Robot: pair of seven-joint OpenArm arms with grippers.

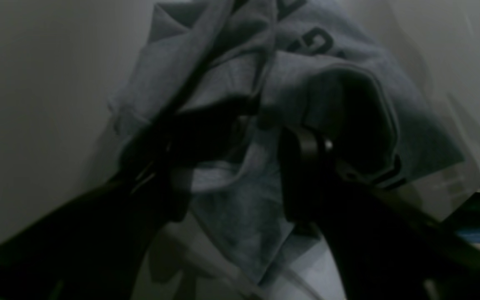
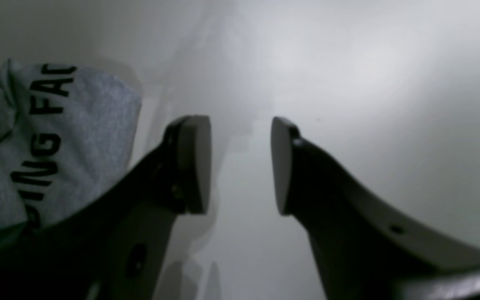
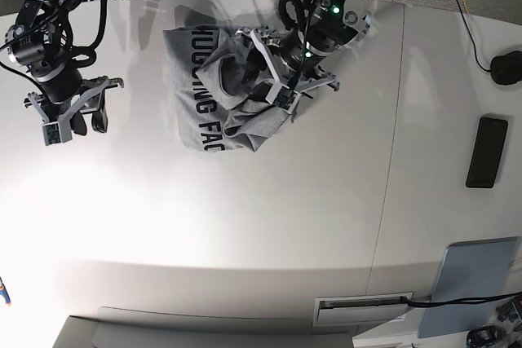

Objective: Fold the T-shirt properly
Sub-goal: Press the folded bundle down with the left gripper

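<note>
Both grippers are working over the white table [image 3: 245,218]. Over by the shirt, the left gripper [image 1: 240,166] is hovering part open above the grey T-shirt [image 3: 214,91] (all bunched up, black letters showing). Off to the side, the right gripper [image 2: 240,162] is hanging with its smooth flat pads apart, holding nothing.

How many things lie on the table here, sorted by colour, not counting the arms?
Grey: 1, the T-shirt, crumpled, with the left gripper above it
Black: 2, a flat slab and a rounded thing at the edge
Pale blue: 1, a flat pad
Total: 4
</note>
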